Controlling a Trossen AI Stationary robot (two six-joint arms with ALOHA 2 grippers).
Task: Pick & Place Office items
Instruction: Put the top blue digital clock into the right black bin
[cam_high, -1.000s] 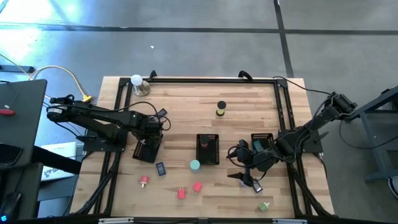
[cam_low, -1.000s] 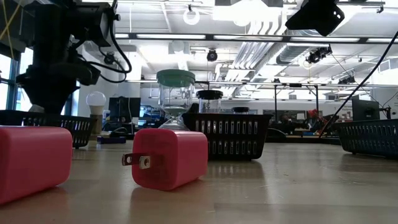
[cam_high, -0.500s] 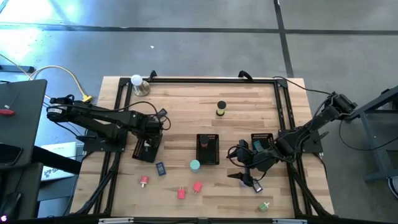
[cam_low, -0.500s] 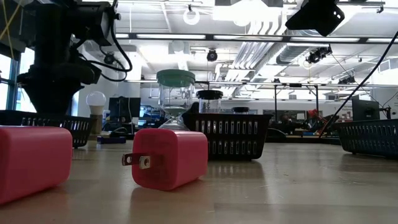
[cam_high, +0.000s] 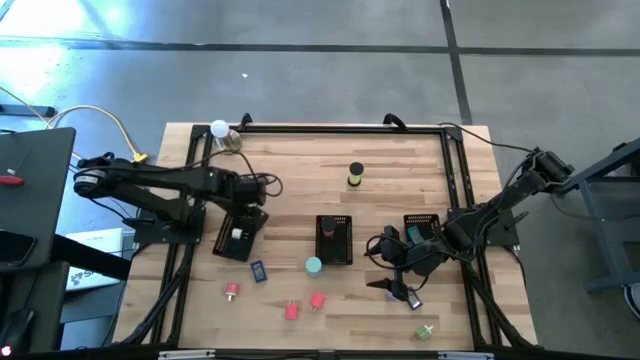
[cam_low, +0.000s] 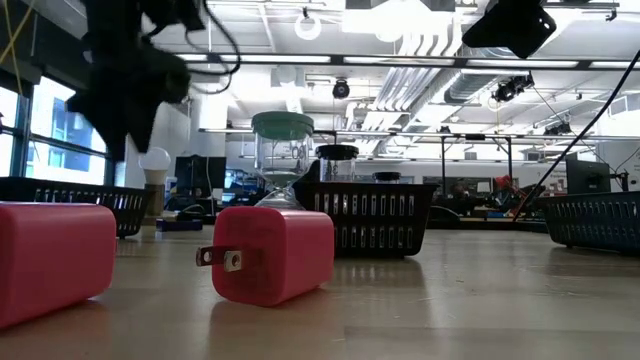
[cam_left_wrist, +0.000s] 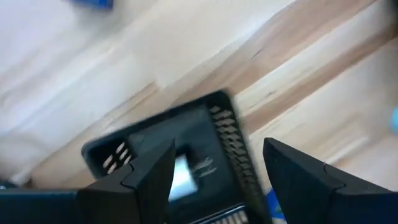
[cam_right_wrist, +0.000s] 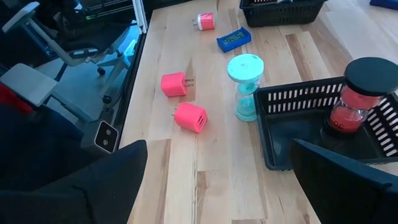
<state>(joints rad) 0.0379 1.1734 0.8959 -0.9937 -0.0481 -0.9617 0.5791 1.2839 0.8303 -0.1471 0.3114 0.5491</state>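
The left gripper (cam_high: 243, 205) hung over the left mesh tray (cam_high: 237, 240), its fingers (cam_left_wrist: 298, 174) spread apart and gripping nothing; a white item (cam_left_wrist: 181, 176) lay inside that tray directly below them. A dark blue rectangle (cam_high: 258, 270) sat just beyond the tray. The right gripper (cam_high: 398, 283) waited near the table's front, fingers parted and empty, ahead of it the two pink charger blocks (cam_right_wrist: 191, 117), a teal hourglass (cam_right_wrist: 245, 87) and the middle tray (cam_right_wrist: 292, 134) holding a red hourglass (cam_right_wrist: 367, 96).
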